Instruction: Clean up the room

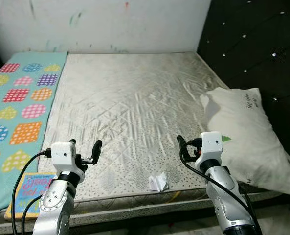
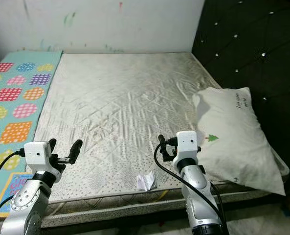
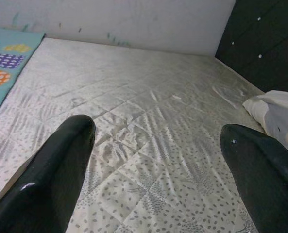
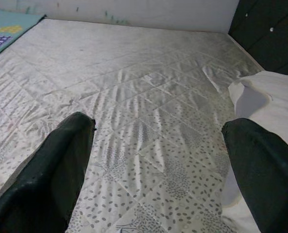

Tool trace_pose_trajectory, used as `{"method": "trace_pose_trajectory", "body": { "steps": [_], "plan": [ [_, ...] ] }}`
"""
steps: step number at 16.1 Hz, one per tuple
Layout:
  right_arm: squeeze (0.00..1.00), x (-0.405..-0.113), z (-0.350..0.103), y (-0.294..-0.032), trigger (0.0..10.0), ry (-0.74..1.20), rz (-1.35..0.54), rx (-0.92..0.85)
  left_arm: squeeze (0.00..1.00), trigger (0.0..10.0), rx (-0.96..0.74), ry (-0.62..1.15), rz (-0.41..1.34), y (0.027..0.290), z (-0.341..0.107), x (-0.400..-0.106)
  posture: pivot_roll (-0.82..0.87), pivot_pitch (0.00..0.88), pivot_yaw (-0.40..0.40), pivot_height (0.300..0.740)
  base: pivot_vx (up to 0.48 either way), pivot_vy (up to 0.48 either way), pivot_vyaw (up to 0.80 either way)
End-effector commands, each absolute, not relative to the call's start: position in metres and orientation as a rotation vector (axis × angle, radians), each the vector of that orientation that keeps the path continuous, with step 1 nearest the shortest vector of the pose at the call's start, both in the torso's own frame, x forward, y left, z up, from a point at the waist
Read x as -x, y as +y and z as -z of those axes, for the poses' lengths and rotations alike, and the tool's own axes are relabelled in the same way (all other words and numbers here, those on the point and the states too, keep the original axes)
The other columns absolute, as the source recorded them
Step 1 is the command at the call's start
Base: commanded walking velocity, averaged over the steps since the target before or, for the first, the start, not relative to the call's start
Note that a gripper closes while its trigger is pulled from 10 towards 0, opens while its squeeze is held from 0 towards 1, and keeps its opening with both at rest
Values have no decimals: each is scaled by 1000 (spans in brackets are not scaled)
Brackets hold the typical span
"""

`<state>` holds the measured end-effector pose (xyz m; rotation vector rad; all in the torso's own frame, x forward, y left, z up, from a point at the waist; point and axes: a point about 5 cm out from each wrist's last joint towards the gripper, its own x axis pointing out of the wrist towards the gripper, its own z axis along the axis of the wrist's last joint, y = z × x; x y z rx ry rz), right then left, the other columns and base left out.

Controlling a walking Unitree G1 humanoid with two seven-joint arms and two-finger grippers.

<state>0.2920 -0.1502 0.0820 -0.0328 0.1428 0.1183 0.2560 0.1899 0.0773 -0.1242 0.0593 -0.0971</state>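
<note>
Left eye view has the robot standing at the foot edge of a bare quilted mattress (image 1: 130,107), both silver arms raised over the near edge as if readying for a reach. The left gripper (image 1: 85,151) hovers above the speckled cover with its fingers spread wide and nothing between them; the right gripper (image 1: 189,147) hangs just beside the white pillow (image 1: 247,134), likewise spread and empty, as its wrist view makes plain. The pillow lies slumped against the dark tufted headboard (image 1: 252,44), one corner hanging off the mattress, probably just left where it fell. A patterned play mat (image 1: 20,112) runs along the robot's left side, with a colourful book (image 1: 30,193) on its near end. What looks ripe for tidying is a crumpled white paper scrap (image 1: 158,182) near the front edge: it sits between the two grippers, below and nearer the robot than both, somewhat closer to the right one, touching neither
</note>
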Motion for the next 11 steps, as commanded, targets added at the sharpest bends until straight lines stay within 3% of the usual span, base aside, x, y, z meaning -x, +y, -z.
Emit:
{"method": "trace_pose_trajectory", "body": {
  "steps": [1, 3, 11],
  "plan": [
    [0, -292, -79, -153, 10000, 168, -100, 26, 0, 10000, 120, 66, 94, 191, -78, -255, -102, 0, -39, 740, 0, 0, -800],
    [0, -292, -80, -154, 10000, 159, -101, 26, 0, 10000, 127, 62, 101, 190, -78, -255, -103, 0, -41, 740, 0, 0, -634],
    [0, -293, -81, -153, 10000, 152, -104, 36, 0, 10000, 127, 59, 109, 190, -79, -256, -105, 0, -40, 740, 0, 0, 0]
  ]
}}
